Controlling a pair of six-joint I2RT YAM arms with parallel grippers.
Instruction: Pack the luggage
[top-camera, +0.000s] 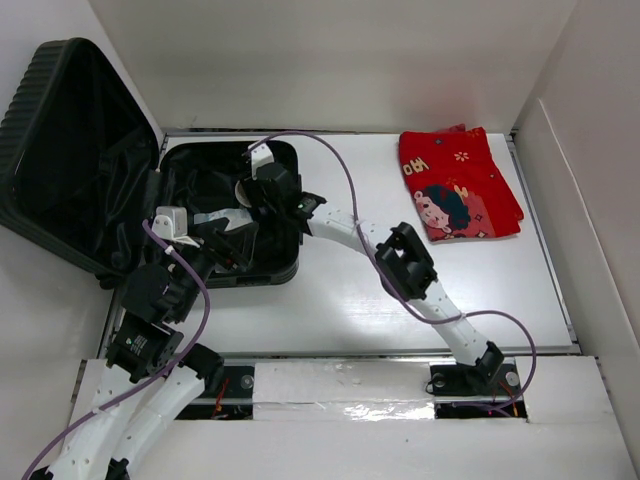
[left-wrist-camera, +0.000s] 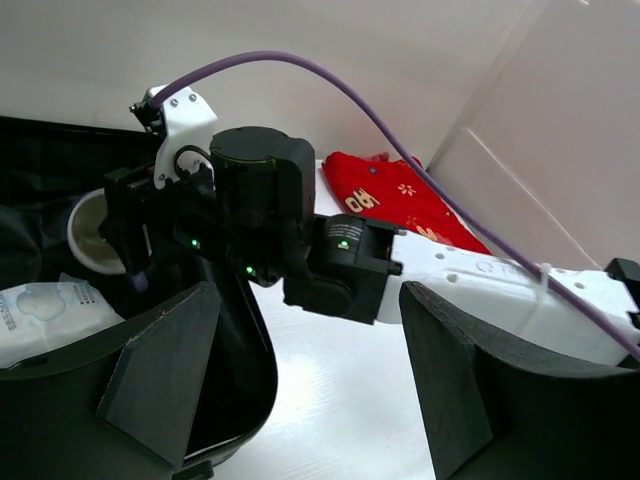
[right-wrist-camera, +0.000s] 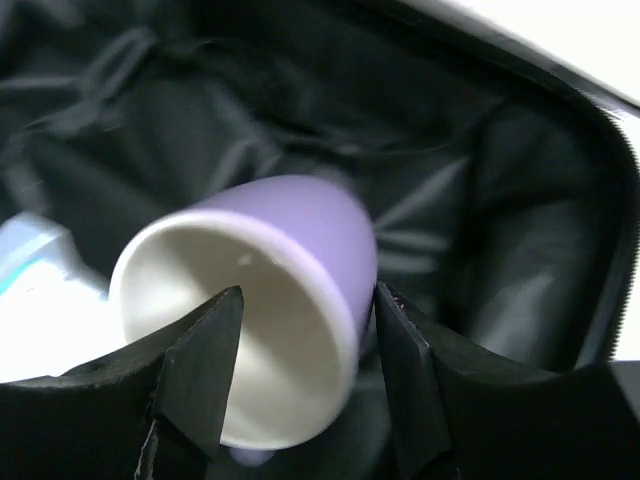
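Note:
The luggage (top-camera: 70, 150) lies open at the far left, its lid leaning back and its black-lined base (top-camera: 285, 262) flat on the table. My right gripper (right-wrist-camera: 308, 300) is down inside the base and stands open. One finger is inside the mouth of a lilac cup (right-wrist-camera: 290, 240) with a white interior, the other just outside its wall. The cup is tilted and blurred. My left gripper (left-wrist-camera: 310, 300) hovers open high over the middle of the base with nothing between its fingers. The left wrist view shows the cup (left-wrist-camera: 88, 235) beyond the right wrist.
A white packet (left-wrist-camera: 40, 315) lies in the luggage base beside the cup. A folded red garment (top-camera: 455, 185) with a cartoon print lies at the far right of the white table (top-camera: 330, 310). White walls close in the table at the back and on both sides.

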